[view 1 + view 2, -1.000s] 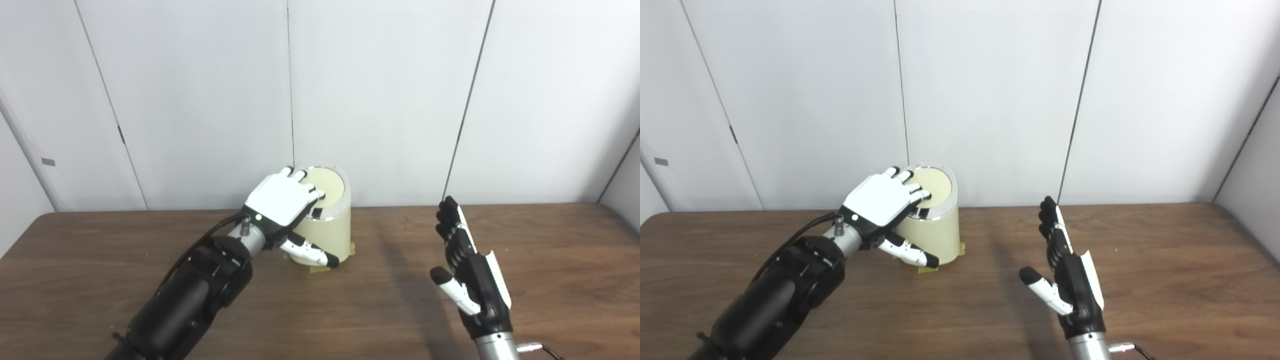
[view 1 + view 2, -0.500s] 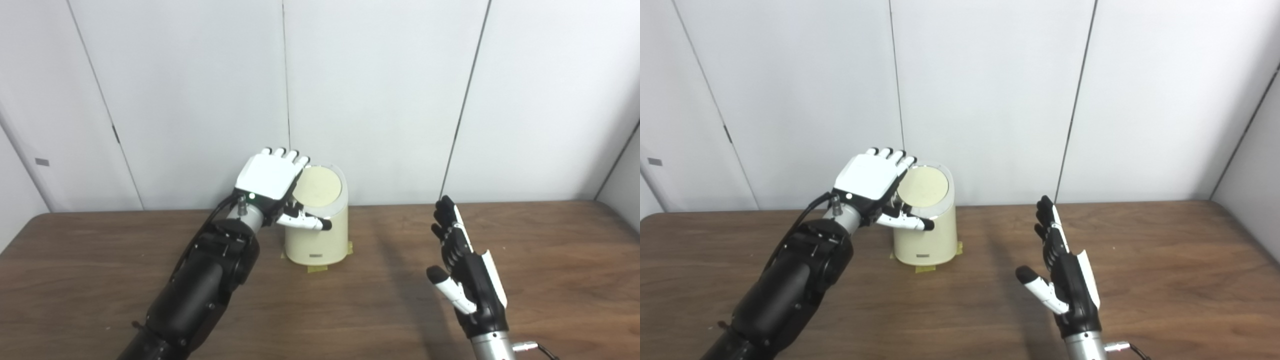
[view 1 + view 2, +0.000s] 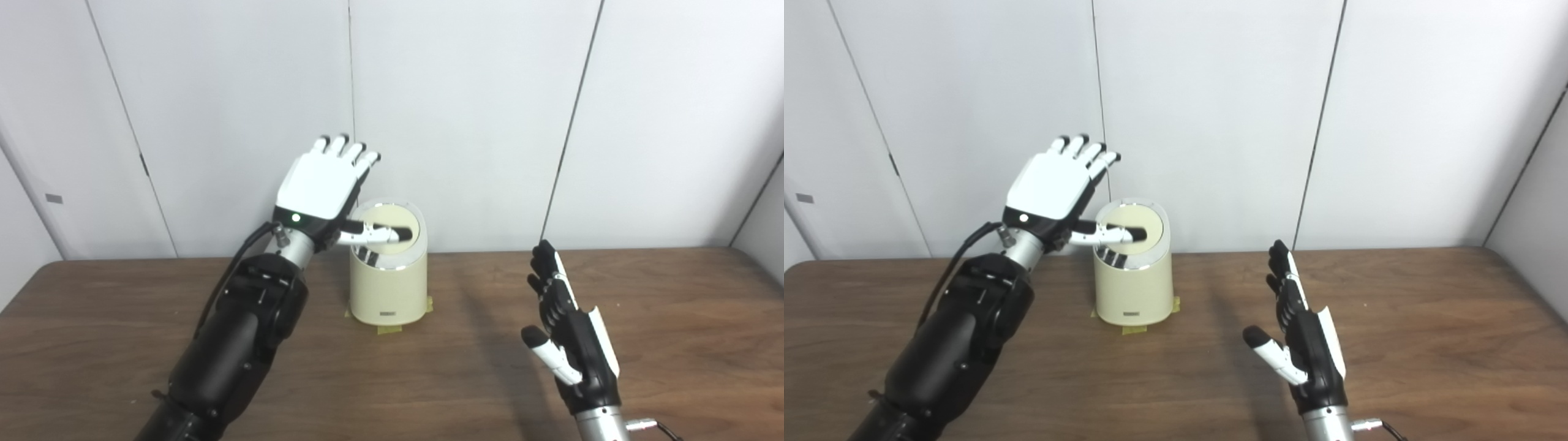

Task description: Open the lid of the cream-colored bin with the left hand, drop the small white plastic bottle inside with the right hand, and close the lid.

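Bin (image 3: 388,288) mid-frame: rigid plastic, light, taped down. Lid (image 3: 392,228) shut. Left hand (image 3: 321,187) above, right hand (image 3: 572,343) lower right; fingers spread, empty. Bottle unseen.

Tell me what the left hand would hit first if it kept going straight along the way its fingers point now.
Probably the white wall panel behind the bin. The left hand is raised, open, fingers pointing up and away, above the cream bin; only its thumb crosses the lid. Depth is hard to judge.
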